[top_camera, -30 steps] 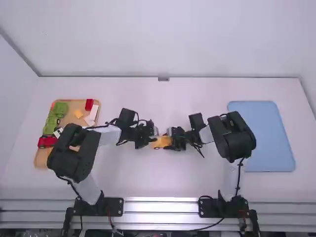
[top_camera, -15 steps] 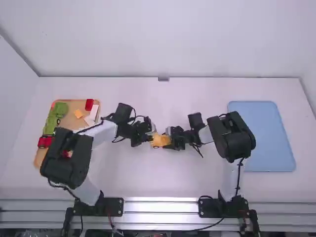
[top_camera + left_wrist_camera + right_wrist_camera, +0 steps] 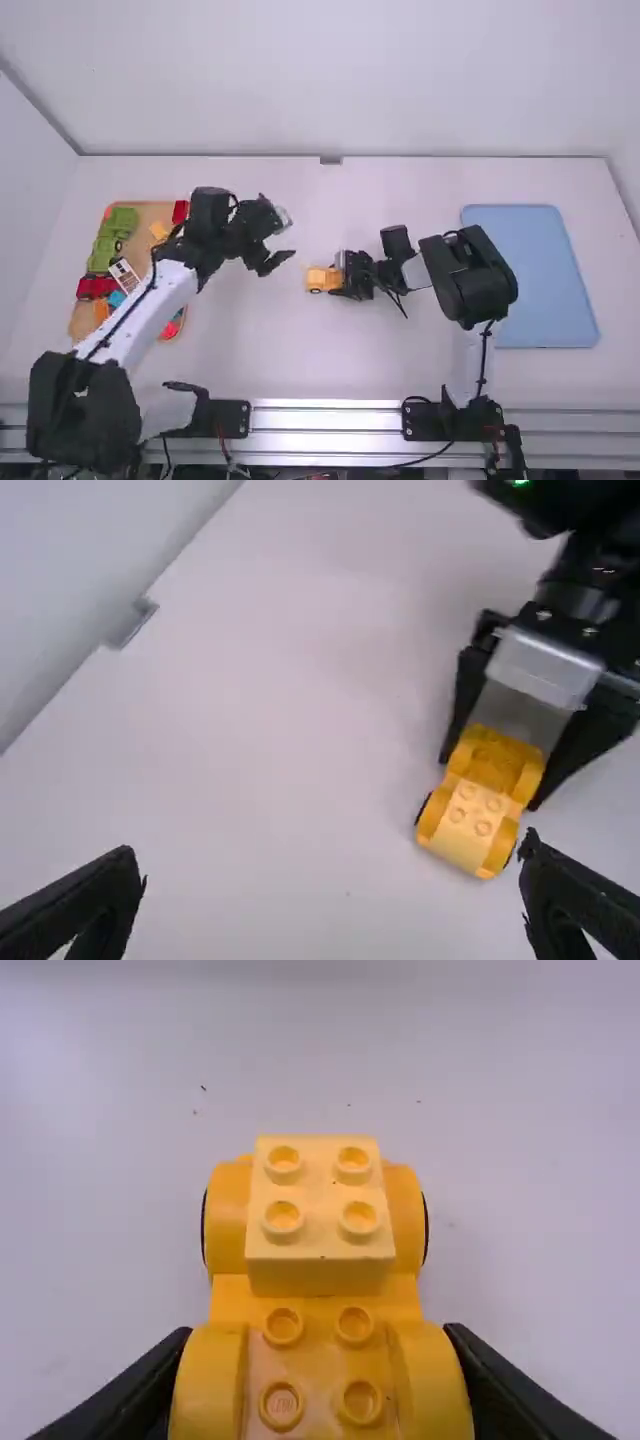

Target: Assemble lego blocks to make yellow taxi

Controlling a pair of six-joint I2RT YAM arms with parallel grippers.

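In the high view the right gripper point(image 3: 340, 276) is shut on the yellow car base point(image 3: 321, 279) at the table's middle. My left gripper point(image 3: 284, 238) stands open behind it and to the left. A pale yellow four-stud brick point(image 3: 318, 1195) sits on the car base's end away from the right gripper point(image 3: 320, 1345), whose fingers hold the near wheel sides in the right wrist view. In the left wrist view, the left gripper point(image 3: 335, 865) is spread wide with nothing between its fingers, and the car base point(image 3: 483, 798) is beyond them.
A wooden tray point(image 3: 82, 322) at the left holds green pieces point(image 3: 122, 220), red pieces point(image 3: 97, 287), a yellow-orange brick point(image 3: 159, 231) and a white slatted piece point(image 3: 124, 275). The left arm crosses over it. A blue tray point(image 3: 530, 275) lies at the right.
My left gripper has let go of the yellow piece and moved away, back and to the left, its arm uncovering more of the tray. The right gripper has kept still with the car base.
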